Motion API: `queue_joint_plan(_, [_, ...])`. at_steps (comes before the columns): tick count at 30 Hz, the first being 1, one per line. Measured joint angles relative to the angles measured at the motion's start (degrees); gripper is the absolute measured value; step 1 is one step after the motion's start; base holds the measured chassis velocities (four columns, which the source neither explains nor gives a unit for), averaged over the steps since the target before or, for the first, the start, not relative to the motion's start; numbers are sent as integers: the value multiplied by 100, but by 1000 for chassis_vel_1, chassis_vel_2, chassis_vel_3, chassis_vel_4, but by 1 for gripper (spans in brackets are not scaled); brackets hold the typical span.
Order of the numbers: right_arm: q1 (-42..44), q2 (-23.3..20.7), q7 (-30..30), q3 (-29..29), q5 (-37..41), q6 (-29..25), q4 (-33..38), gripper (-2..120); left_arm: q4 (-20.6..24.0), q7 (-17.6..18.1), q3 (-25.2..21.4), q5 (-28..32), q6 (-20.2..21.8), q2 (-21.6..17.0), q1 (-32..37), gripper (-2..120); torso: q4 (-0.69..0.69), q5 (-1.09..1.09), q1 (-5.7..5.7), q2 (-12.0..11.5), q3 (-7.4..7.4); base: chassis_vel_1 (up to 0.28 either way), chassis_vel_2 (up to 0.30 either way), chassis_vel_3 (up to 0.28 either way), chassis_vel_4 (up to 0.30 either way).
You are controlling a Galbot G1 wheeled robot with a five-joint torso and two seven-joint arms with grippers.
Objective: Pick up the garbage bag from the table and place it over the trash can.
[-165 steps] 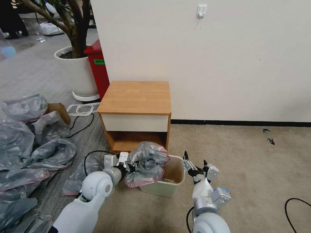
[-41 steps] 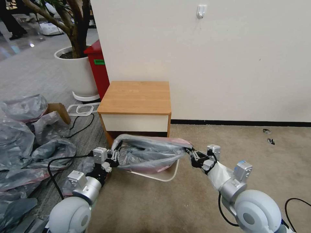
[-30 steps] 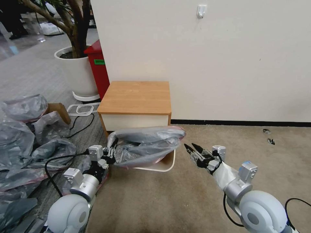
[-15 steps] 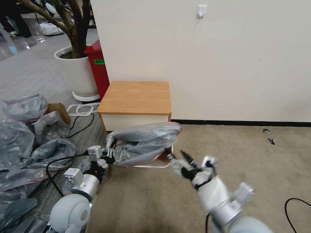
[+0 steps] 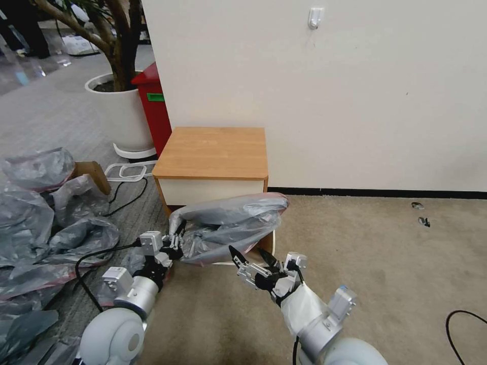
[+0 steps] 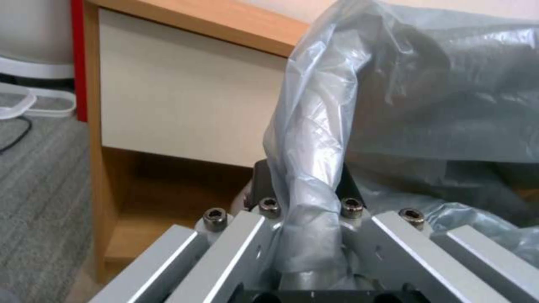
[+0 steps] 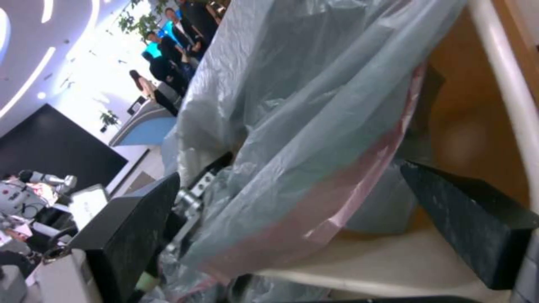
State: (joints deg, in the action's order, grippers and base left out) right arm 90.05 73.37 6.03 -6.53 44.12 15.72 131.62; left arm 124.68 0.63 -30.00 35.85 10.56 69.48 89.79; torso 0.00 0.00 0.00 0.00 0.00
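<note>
The grey garbage bag [image 5: 228, 223] with its pink-red rim band lies stretched over the cream trash can [image 5: 273, 243], which is held up in front of the table [image 5: 213, 152]. My left gripper [image 5: 172, 244] is shut on the bag's twisted left end [image 6: 306, 168]. My right gripper [image 5: 247, 257] is open at the bin's near side, just below the bag's front edge. In the right wrist view the pink band [image 7: 342, 185] hangs between the two black fingers [image 7: 466, 219], apart from both. The bin's white rim [image 7: 505, 84] runs beside them.
A pile of grey bags [image 5: 35, 213] covers the floor at left. A red bin [image 5: 154, 106] and a white plant pot [image 5: 119, 111] stand behind the table by the wall. Open carpet lies to the right, with a black cable [image 5: 464, 319] at the far right.
My right gripper let go of the bag's right end, opened, and swung left to the bin's near side. The left gripper kept its hold. The bag's right end stayed draped over the bin.
</note>
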Motion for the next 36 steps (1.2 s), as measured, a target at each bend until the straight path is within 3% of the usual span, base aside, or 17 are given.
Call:
queue_joint_plan(11, [-93,-29,-40,-91,147,-39,-44,95,115,18,-68,195,117,-3,35,3,0,0,0,0,0,0,0,0,0])
queue_joint_plan(20, [-51,-37,-109,-106,137,-143,-9,64,109,51,-94,208,117,16,42,3,0,0,0,0,0,0,0,0,0])
queue_joint_plan(22, [-46,-36,-123,-100,129,-144,12,51,116,57,-90,208,117,17,41,3,0,0,0,0,0,0,0,0,0])
queue_joint_plan(27, [-37,-32,-132,-98,116,-144,24,39,113,58,-79,211,122,18,36,3,0,0,0,0,0,0,0,0,0])
queue_joint_plan(29, [-30,-23,-140,-99,98,-152,37,17,86,80,-77,210,131,35,27,3,0,0,0,0,0,0,0,0,0])
queue_joint_plan(30, [-30,-23,-144,-100,92,-156,41,12,82,95,-79,210,134,37,18,3,0,0,0,0,0,0,0,0,0])
queue_joint_plan(36, [23,-16,-197,-78,0,-198,56,0,30,258,-137,262,188,57,-31,3,0,0,0,0,0,0,0,0,0])
